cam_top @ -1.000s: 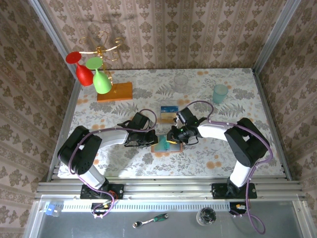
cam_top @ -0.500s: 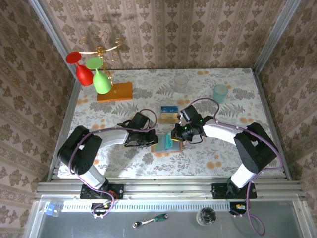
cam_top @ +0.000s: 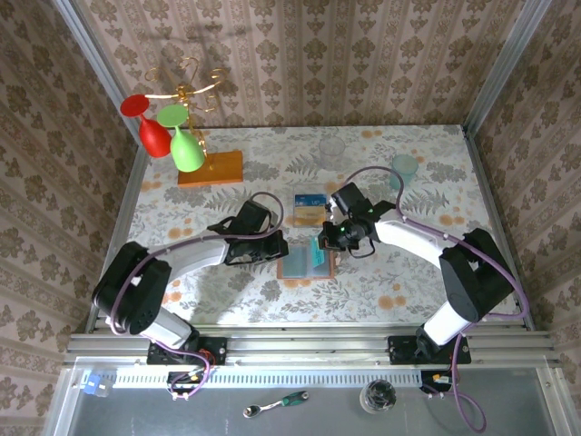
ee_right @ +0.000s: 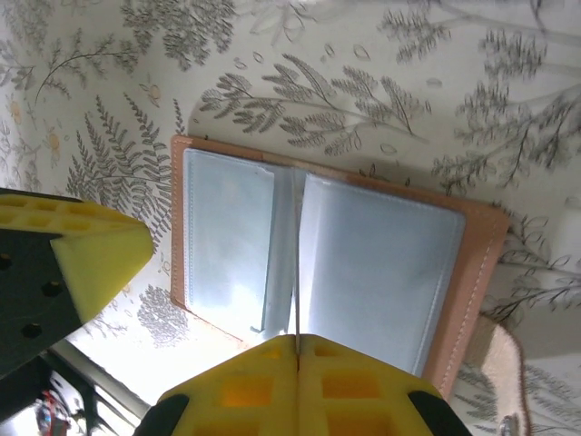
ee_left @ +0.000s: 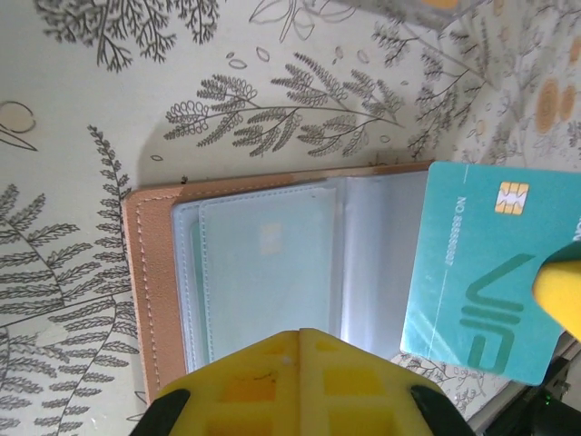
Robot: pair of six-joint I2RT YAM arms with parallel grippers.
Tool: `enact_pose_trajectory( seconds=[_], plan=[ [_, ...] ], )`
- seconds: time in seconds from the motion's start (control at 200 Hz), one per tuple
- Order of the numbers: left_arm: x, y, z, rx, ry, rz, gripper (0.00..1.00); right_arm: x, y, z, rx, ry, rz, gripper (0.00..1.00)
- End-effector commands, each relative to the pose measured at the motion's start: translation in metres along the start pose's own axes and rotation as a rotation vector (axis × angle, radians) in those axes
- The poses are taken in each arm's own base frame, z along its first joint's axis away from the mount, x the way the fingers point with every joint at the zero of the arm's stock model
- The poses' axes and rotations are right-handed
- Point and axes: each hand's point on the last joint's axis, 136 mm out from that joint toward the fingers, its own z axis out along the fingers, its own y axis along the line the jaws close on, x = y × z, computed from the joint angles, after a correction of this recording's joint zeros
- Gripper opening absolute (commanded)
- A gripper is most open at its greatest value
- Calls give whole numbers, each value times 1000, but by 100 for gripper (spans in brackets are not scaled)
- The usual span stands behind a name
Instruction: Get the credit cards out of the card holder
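Right gripper (cam_top: 320, 243) pinches teal plastic card (ee_left: 472, 272) over open brown leather holder (cam_top: 292, 266) — left gripper (cam_top: 277, 251) pressed together; blue card (cam_top: 310, 199) beyond.

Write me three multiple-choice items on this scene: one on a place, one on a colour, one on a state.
1. Where is the teal card?
A. tucked in a pocket
B. in the right gripper
C. under the holder
2. The card holder has a rim that is:
A. black
B. green
C. brown
3. The card holder lies:
A. folded shut
B. open
C. on edge
Answers: 1 B, the closed jaws pinch the card's edge. 2 C, a stitched brown border frames the pale pockets. 3 B, both pocket panels face up.
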Motion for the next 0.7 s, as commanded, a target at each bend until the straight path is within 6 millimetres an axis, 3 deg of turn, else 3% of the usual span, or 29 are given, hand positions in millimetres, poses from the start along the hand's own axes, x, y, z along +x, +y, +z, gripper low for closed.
enact_pose_trajectory(
  seconds=[0.0, 0.2, 0.415, 0.695],
  plan=[
    [0, 13, -8, -37, -25, -21, 2, -6, -1, -18, 64, -2, -187, 2],
    [-2, 21, -14, -44, -48, -27, 2, -17, 0, -32, 140, 32, -548, 0],
    [-2, 30, -21, -47, -64, -40, 2, -50, 7, -50, 240, 36, -937, 0],
    [-6, 40, -26, -44, -70, -60, 2, -93, 11, -54, 351, 85, -1223, 0]
  ],
)
